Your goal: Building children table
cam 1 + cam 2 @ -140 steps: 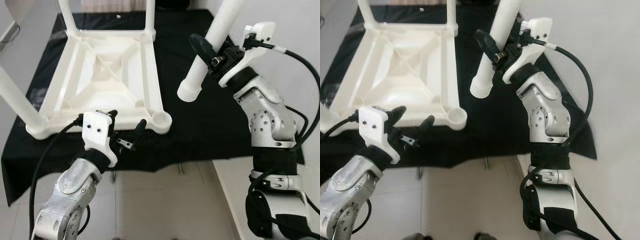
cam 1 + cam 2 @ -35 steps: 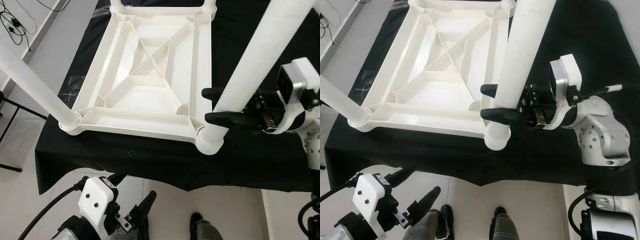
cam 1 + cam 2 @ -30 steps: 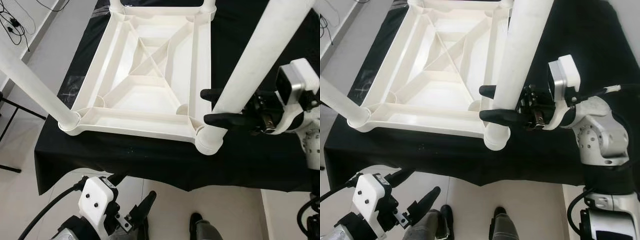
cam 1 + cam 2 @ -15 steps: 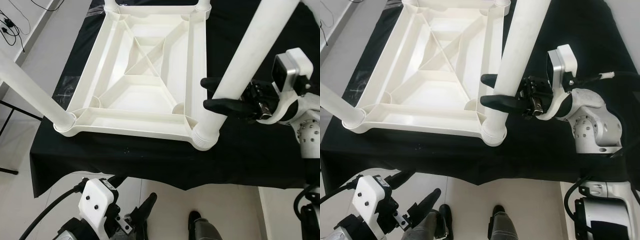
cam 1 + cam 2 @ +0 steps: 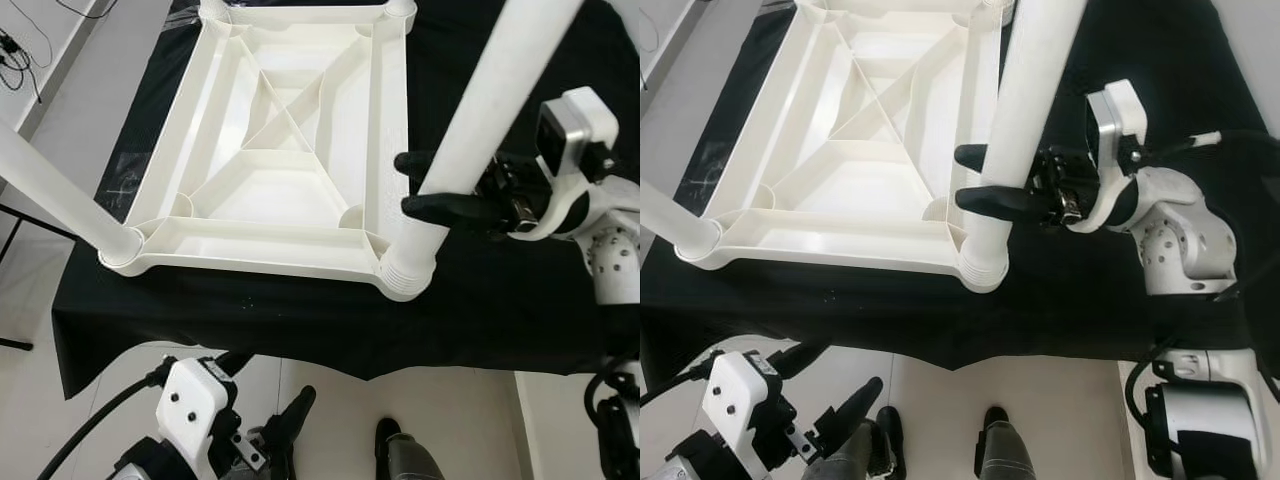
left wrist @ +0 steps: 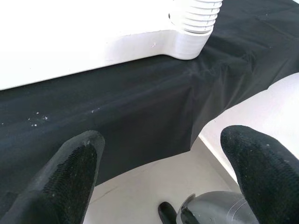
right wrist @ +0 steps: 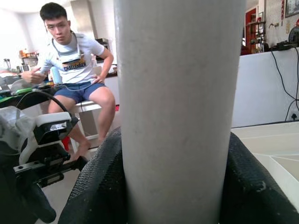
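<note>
My right claw (image 5: 432, 186) pinches the white leg (image 5: 478, 110) just above the upturned tabletop's (image 5: 283, 150) near corner socket (image 5: 405, 272), where it seems seated, so I keep it plumb and twist the threads home.

Little could be read anywhere in these frames. The person's (image 7: 74, 60) white shirt (image 7: 72, 58) carried a dark printed graphic across the chest, and its letters seemed to read "CHALLENGER". The white table top (image 5: 290, 150), upside down on the black-covered counter (image 5: 500, 300), showed no label, brand or number, and neither did the white leg (image 5: 470, 130) standing at its corner.
</note>
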You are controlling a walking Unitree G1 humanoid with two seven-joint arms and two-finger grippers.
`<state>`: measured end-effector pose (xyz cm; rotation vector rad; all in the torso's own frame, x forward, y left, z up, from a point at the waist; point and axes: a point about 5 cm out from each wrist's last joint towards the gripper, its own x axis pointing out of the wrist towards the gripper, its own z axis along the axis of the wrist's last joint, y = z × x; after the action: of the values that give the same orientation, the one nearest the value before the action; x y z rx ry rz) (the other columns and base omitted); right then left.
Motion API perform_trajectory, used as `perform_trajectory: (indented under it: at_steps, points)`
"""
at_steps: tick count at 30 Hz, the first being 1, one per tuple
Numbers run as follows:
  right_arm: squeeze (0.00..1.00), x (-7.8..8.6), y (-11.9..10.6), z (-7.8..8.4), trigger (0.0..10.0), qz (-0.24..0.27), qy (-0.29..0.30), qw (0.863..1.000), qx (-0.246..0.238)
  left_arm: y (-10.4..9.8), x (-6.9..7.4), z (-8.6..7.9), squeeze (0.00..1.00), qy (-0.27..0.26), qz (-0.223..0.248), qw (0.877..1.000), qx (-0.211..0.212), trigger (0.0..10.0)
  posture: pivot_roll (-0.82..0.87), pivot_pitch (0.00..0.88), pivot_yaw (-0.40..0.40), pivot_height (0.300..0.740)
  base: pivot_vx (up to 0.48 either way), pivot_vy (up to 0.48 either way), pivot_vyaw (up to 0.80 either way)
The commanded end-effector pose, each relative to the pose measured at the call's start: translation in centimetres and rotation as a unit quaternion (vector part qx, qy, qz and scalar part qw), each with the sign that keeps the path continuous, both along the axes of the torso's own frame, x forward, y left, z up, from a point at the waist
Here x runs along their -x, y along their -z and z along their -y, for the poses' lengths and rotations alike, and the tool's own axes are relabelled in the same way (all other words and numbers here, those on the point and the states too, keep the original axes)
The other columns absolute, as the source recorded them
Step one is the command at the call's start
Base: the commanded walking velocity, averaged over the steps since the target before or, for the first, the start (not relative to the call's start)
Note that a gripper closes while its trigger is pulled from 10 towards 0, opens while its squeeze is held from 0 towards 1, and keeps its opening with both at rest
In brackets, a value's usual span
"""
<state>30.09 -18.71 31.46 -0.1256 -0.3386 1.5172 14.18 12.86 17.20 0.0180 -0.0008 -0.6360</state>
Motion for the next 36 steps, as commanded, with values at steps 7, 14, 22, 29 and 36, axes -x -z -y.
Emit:
perform_trajectory:
  at_steps: [7, 14, 22, 29, 36]
  points:
    - [0.00, -0.6, 1.5, -0.3, 10.0, -0.023, 0.010, 0.999, 0.029, 0.3, 0.5, 0.0, 0.00, 0.003, -0.016, 1.000, -0.012, 10.0, 0.11, 0.417, 0.048, 0.740, 0.000, 0.000, 0.00]
    - [0.00, -0.3, 1.5, -0.6, 10.0, -0.009, 0.008, 0.999, 0.041, 0.3, 0.5, -0.1, 0.00, 0.002, -0.015, 1.000, -0.012, 10.0, 0.11, 0.417, 0.050, 0.740, 0.000, 0.000, 0.00]
    - [0.00, 0.4, 1.9, -1.0, 10.0, 0.012, 0.011, 0.997, 0.069, 0.3, 0.4, -0.1, 0.00, 0.001, -0.014, 1.000, -0.012, 10.0, 0.11, 0.416, 0.050, 0.740, 0.000, 0.000, 0.00]
    - [0.00, 1.5, 2.7, -1.5, 10.0, 0.017, -0.002, 0.995, 0.101, 0.3, 0.3, -0.1, 0.00, 0.001, -0.014, 1.000, -0.012, 10.0, 0.10, 0.416, 0.051, 0.740, 0.000, 0.000, 0.00]
    - [0.00, 1.2, 3.0, -2.1, 10.0, 0.010, 0.006, 0.995, 0.102, 0.4, 0.2, 0.0, 0.00, 0.002, -0.013, 1.000, -0.011, 10.0, 0.10, 0.414, 0.047, 0.740, 0.000, 0.000, 0.00]
